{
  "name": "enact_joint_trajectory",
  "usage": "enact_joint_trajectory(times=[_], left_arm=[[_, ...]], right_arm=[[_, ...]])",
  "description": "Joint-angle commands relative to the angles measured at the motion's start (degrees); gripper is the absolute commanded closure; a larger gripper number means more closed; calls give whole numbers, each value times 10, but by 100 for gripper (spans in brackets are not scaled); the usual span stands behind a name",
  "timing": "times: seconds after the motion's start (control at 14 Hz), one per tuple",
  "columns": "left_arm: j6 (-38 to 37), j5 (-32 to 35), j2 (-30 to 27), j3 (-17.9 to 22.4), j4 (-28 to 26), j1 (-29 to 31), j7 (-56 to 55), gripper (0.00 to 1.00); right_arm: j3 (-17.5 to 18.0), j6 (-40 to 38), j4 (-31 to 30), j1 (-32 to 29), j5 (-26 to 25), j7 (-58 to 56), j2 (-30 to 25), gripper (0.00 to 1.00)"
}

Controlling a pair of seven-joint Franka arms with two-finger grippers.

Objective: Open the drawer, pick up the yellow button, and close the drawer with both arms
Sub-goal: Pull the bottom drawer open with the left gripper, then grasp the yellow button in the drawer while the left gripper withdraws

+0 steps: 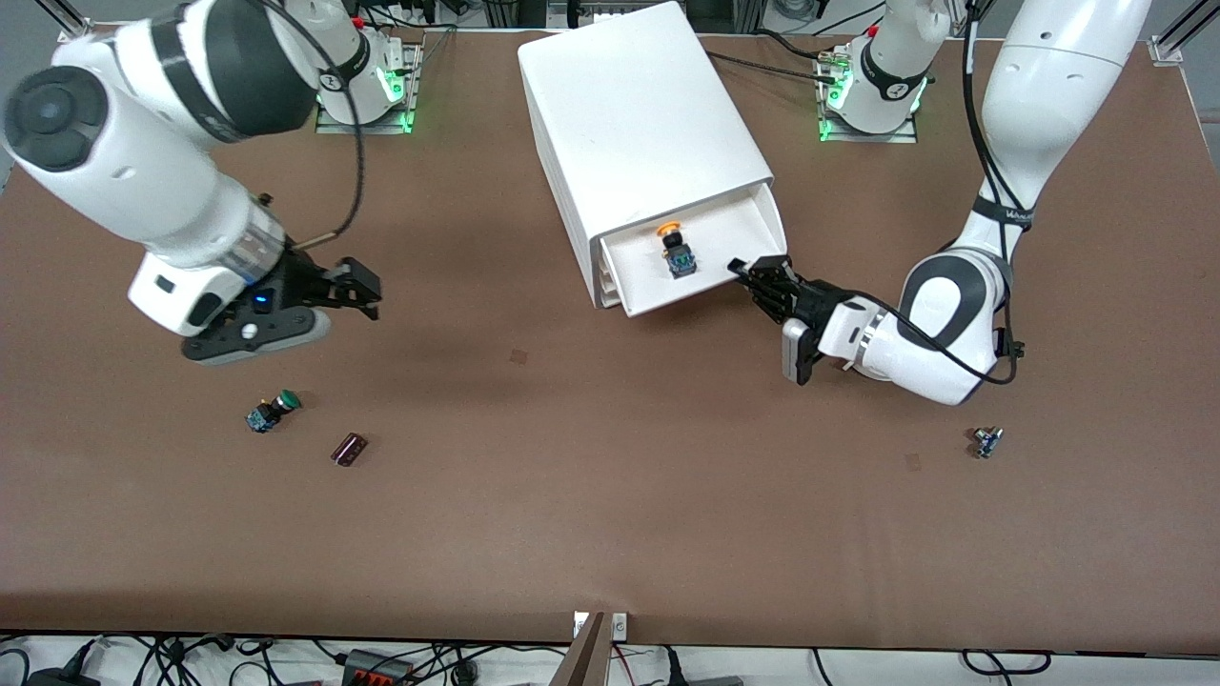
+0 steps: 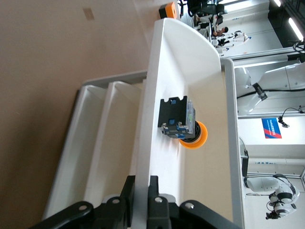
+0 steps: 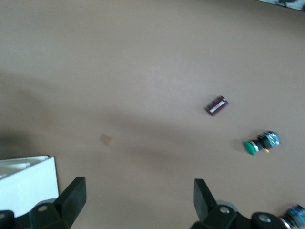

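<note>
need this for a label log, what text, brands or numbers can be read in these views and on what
Lettering on the left arm, on its black band: too small to read for certain.
Blue and red sign in the room past the drawer, left wrist view: too blurred to read.
Button, cabinet, left gripper, right gripper: no readable text.

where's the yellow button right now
The button lies in the open top drawer of the white cabinet; the left gripper grips the drawer's front edge.
</note>
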Motion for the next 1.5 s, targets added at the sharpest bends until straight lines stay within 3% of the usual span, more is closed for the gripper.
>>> enact_joint_trajectory(times=[0.0,0.07,0.14,0.36,0.57,1.0,1.29,1.43], left_arm=[[5,13,31,3,47,3,-11,88],[5,17,29,2,47,5,-9,72],[4,17,26,2,47,8,-6,1],[-4,39,-7,2,48,26,-46,0],[-33,108,-68,1,61,35,-191,0],[-95,382,-94,-15,155,22,-385,0],[-91,549,-83,-12,210,1,-380,0],[-76,565,-78,-8,216,1,-389,0]], right_arm=[[-5,13,75,40,4,36,60,0],[-5,28,83,53,5,59,67,0],[-4,40,85,60,5,76,71,0],[-5,70,86,119,5,129,78,0],[-5,120,94,172,5,194,99,0],[-4,152,146,239,6,274,166,0],[-7,188,147,283,4,317,204,0],[-7,193,155,292,4,318,215,0]])
